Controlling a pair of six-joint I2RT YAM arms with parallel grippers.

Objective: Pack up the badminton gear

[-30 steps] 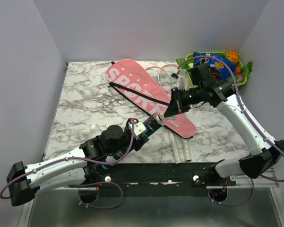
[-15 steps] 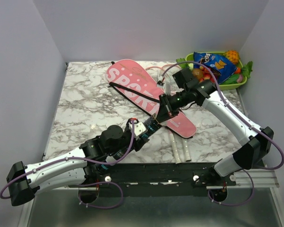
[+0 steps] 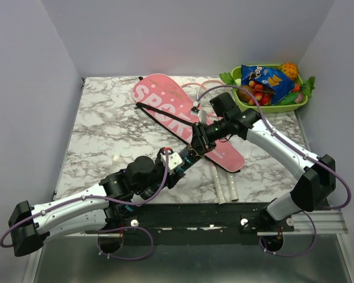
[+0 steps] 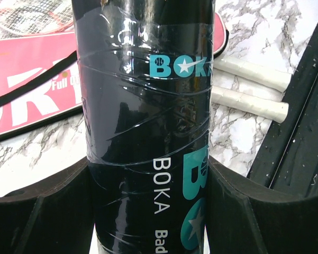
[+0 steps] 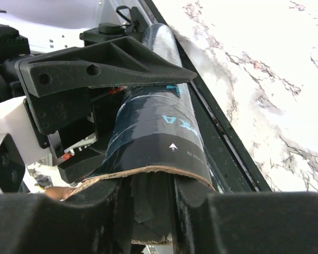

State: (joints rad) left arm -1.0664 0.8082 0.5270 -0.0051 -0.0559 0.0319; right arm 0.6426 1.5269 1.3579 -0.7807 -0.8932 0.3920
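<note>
Enclosing marbled table (image 3: 106, 127), pale lavender walls (image 3: 188, 35)

tube (image 4: 143, 132) ends cut off by left wrist picture edges, rackets (image 3: 219, 184) mostly under bag (image 3: 165, 109)

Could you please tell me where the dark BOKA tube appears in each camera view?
Top external: the tube sits mid-frame, by the near tip of the pink bag.
Left wrist: the tube fills the middle, top to bottom.
Right wrist: the tube is central, running away from the camera.
Shared landmark: the marble table.
</note>
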